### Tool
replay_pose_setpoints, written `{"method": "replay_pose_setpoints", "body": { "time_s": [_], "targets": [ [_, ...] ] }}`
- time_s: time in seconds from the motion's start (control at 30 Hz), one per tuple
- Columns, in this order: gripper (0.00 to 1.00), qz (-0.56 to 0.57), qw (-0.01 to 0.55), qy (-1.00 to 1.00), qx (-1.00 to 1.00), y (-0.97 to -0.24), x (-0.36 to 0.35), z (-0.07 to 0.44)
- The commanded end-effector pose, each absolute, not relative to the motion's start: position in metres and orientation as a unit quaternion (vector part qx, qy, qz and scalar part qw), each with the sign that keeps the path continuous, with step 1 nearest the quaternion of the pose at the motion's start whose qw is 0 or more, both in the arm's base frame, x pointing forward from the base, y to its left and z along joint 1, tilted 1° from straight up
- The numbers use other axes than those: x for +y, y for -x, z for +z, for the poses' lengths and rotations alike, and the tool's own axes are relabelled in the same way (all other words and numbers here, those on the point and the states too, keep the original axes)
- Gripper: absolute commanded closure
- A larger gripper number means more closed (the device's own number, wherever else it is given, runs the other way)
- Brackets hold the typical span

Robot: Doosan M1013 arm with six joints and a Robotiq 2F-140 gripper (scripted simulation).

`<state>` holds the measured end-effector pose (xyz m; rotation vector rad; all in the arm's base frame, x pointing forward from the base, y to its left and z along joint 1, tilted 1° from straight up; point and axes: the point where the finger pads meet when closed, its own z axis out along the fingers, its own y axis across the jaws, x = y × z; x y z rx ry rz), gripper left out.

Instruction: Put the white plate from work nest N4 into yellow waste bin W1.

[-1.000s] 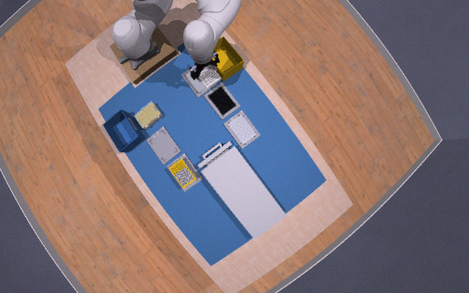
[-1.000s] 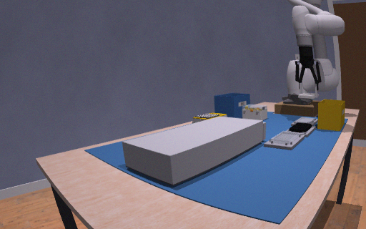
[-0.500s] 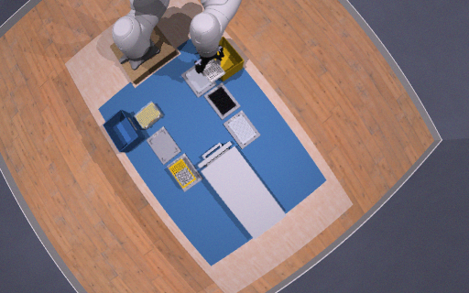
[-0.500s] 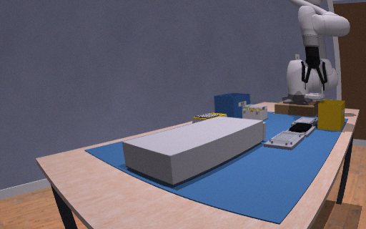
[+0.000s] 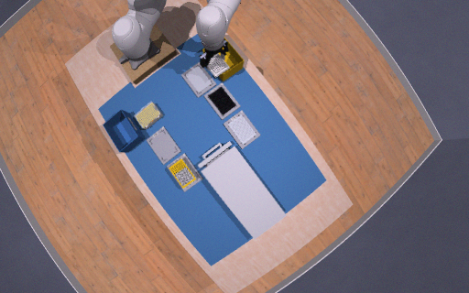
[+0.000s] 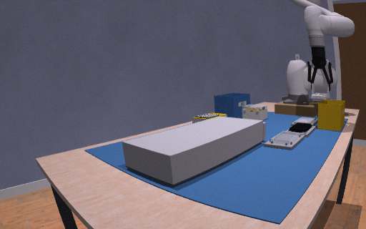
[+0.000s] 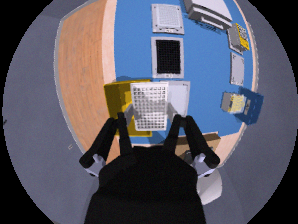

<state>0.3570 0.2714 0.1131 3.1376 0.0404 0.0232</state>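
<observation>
My gripper (image 5: 215,59) is shut on the white plate (image 5: 218,65), a flat white well plate, and holds it in the air. It also shows in the side view (image 6: 319,95) under the gripper (image 6: 320,86) and in the wrist view (image 7: 149,107) between the fingers. The plate hangs partly over the near edge of the yellow bin W1 (image 5: 230,61) (image 6: 331,114), which stands upright at the far corner of the blue mat and shows under the plate's left side in the wrist view (image 7: 120,104). An empty grey nest (image 5: 199,80) lies beside the bin.
A nest with a black plate (image 5: 222,101) and another with a white plate (image 5: 242,128) lie in a row. A large grey box (image 5: 242,188) fills the mat's middle. A blue bin (image 5: 121,131), a yellow-white plate (image 5: 147,114), a grey nest (image 5: 163,145) and a yellow plate (image 5: 183,172) lie on the left.
</observation>
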Motion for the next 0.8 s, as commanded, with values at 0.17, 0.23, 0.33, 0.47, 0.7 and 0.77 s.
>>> {"method": "replay_pose_setpoints", "body": {
  "time_s": [0.17,0.23,0.33,0.47,0.7,0.77],
  "targets": [
    [0.9,0.007,0.002,-1.0,0.013,-0.35,0.292,0.113],
    [0.9,0.007,0.002,-1.0,0.013,-0.349,0.294,0.113],
    [0.9,0.007,0.002,-1.0,0.013,-0.346,0.302,0.113],
    [0.9,0.007,0.002,-1.0,0.013,-0.342,0.312,0.113],
    [0.9,0.007,0.002,-1.0,0.013,-0.336,0.329,0.113],
    [0.9,0.007,0.002,-1.0,0.013,-0.336,0.329,0.113]
  ]
}}
